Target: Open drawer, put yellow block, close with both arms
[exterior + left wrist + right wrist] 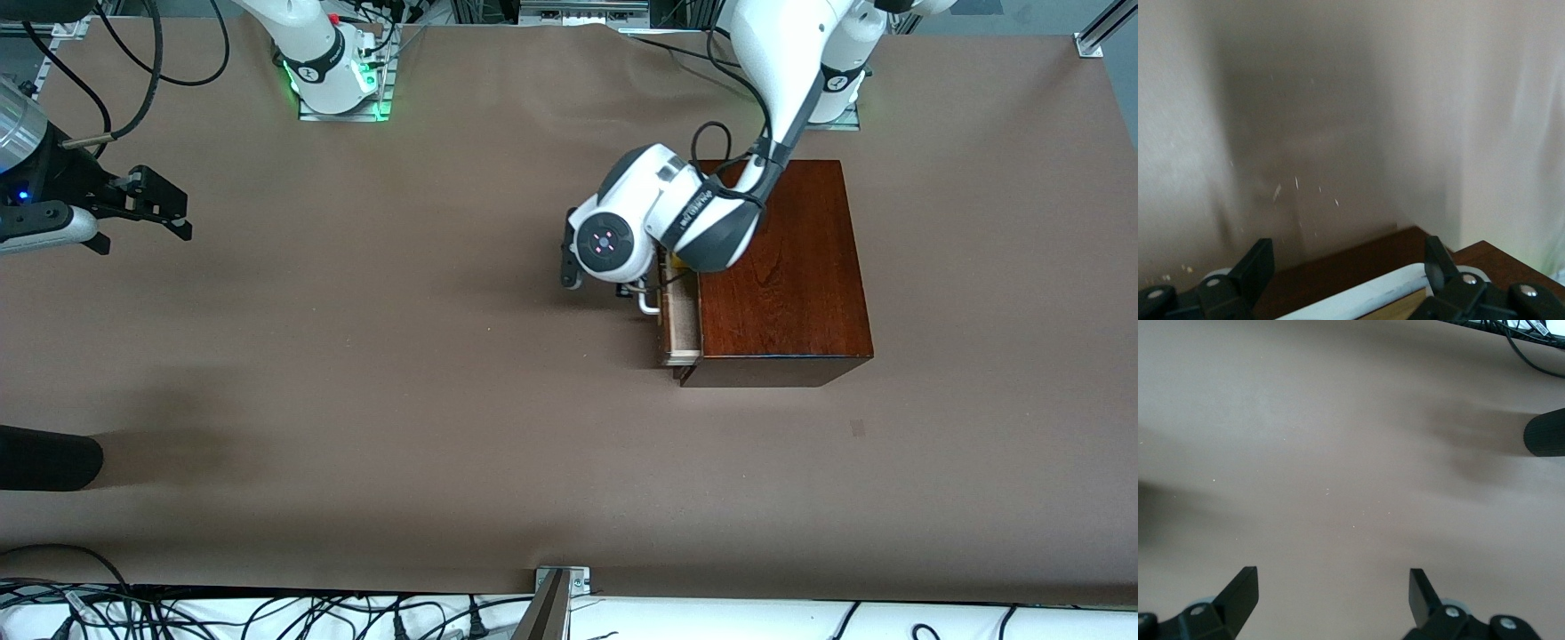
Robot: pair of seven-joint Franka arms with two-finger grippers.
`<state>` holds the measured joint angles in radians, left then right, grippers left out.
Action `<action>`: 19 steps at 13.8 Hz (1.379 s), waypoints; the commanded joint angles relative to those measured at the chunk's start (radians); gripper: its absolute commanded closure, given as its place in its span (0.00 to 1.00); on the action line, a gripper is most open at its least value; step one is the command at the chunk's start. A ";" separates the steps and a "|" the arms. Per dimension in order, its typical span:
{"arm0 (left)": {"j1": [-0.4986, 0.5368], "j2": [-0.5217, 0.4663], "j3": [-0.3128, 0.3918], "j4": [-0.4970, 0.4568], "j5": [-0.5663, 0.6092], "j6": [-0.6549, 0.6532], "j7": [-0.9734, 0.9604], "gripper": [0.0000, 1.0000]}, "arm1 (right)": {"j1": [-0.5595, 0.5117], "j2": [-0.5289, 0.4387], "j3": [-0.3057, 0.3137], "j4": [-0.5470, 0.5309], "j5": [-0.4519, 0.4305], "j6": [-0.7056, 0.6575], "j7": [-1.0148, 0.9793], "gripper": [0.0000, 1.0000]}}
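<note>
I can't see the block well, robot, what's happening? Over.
Left tool open, beside drawer handle. Right tool open, waiting over bare table. Drawer part open, yellow block peeking inside. Nothing blocking.

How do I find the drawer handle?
Find the shiny reddish box near the left arm's end of the table. The drawer sticks out of its side facing the right arm. The handle is the white bar on the drawer's front, with the left pincer beside it.
</note>
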<state>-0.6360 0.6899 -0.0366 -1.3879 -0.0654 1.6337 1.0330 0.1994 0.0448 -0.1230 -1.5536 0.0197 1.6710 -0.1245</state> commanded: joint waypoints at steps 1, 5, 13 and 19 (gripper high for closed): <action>0.053 -0.009 0.001 0.012 0.042 -0.060 0.055 0.00 | -0.002 0.001 0.003 0.012 0.005 -0.005 -0.001 0.00; 0.058 -0.012 0.001 0.015 0.041 -0.061 0.053 0.00 | -0.002 0.001 0.003 0.012 0.006 -0.007 0.006 0.00; 0.133 -0.167 0.004 0.065 0.035 -0.049 -0.075 0.00 | -0.002 0.001 0.003 0.012 0.008 -0.011 0.002 0.00; 0.288 -0.233 0.017 0.181 0.033 -0.098 -0.250 0.00 | -0.002 0.001 0.002 0.012 0.008 -0.013 0.002 0.00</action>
<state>-0.3776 0.4693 -0.0154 -1.2344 -0.0549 1.5552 0.8458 0.1996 0.0450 -0.1226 -1.5538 0.0200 1.6702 -0.1245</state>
